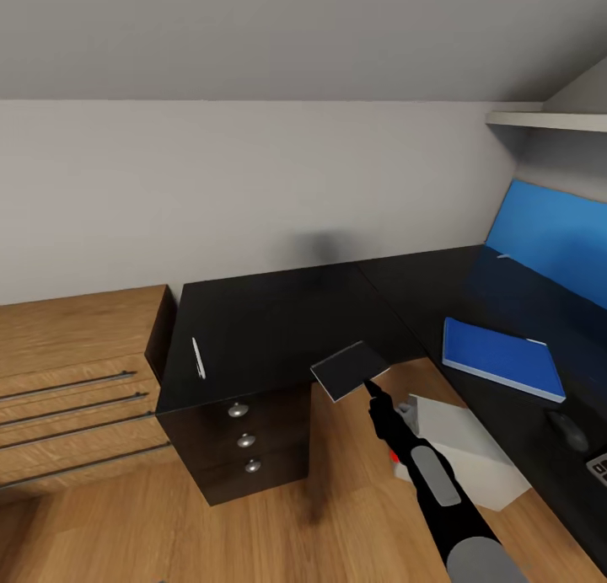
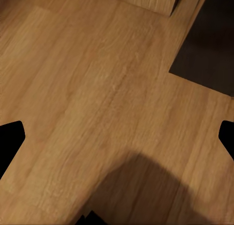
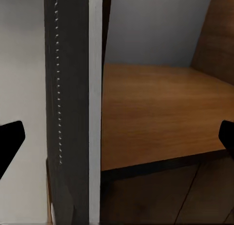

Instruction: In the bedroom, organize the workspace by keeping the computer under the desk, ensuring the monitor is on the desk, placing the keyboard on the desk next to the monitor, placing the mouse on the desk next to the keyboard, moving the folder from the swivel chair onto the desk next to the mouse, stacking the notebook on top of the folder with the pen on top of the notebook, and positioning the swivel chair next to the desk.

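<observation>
My right gripper (image 1: 368, 387) is open around the near edge of the small dark notebook (image 1: 348, 369), over the front edge of the black desk (image 1: 278, 313). The notebook (image 3: 68, 112) appears edge-on in the right wrist view. A white pen (image 1: 198, 357) lies on the desk's left part. On the right wing lie the blue folder (image 1: 503, 357), the black mouse (image 1: 569, 431) and a corner of the keyboard (image 1: 598, 468). The pale grey computer (image 1: 468, 448) stands on the floor under that wing. My left gripper (image 2: 117, 137) is open over bare floor.
A light wood drawer unit (image 1: 76, 372) stands against the desk's left end. The desk's own drawers with silver knobs (image 1: 244, 440) face me. A blue wall panel (image 1: 556, 233) and a white shelf (image 1: 548, 120) are at the right. Plank floor (image 1: 337, 516) lies below.
</observation>
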Robot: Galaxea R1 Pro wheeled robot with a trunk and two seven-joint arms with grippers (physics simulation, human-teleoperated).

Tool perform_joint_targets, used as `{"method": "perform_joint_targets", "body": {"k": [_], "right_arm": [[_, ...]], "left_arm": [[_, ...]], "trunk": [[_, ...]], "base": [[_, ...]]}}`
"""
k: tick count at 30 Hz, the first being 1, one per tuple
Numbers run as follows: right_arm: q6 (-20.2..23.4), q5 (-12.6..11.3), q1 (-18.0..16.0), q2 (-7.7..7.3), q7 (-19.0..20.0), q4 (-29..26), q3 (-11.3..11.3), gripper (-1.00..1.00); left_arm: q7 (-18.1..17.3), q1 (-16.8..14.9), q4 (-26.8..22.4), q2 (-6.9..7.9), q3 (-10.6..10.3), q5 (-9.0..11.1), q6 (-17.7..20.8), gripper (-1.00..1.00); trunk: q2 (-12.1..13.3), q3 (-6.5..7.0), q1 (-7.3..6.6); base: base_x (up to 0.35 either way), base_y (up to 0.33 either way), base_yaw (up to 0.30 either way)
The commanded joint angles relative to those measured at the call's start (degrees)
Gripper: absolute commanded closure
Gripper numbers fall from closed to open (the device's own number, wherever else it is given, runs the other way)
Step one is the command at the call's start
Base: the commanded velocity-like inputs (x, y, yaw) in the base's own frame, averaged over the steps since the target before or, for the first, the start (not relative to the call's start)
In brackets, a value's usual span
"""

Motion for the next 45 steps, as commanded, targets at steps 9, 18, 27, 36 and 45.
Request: {"method": "perform_joint_targets", "body": {"k": [9, 18, 27, 36, 45], "right_arm": [[0.43, -0.42, -0.03, 0.09, 0.31, -0.06, 1.86, -1.00], [0.37, -0.39, -0.03, 0.06, 0.37, -0.06, 2.07, -1.00], [0.16, -0.33, -0.03, 0.01, 0.37, -0.06, 2.02, -1.00], [0.19, -0.33, -0.03, 0.00, 0.13, -0.06, 1.99, 1.00], [0.00, -0.33, -0.03, 0.00, 0.45, -0.06, 1.99, 1.00]], "left_arm": [[0.19, -0.04, 1.38, 0.10, -0.53, -0.36, -0.40, -1.00], [0.17, -0.04, 2.00, 0.02, -0.58, -1.46, -0.41, -1.00], [0.21, -0.04, 2.75, 0.01, -0.80, -1.85, -0.42, -1.00], [0.25, -0.04, 3.18, 0.01, -1.10, -2.19, -0.41, -1.00], [0.25, -0.04, 3.21, 0.01, -1.12, -2.23, -0.47, -1.00]], "trunk": [[-0.03, -0.05, 0.00], [-0.03, -0.05, 0.00], [-0.03, -0.05, 0.00], [-0.03, -0.05, 0.00], [-0.03, -0.05, 0.00]], "base": [[0.007, 0.007, 0.000], [0.143, 0.070, 0.000], [0.114, 0.004, 0.000], [0.029, 0.000, 0.000], [0.001, 0.000, 0.000]]}}
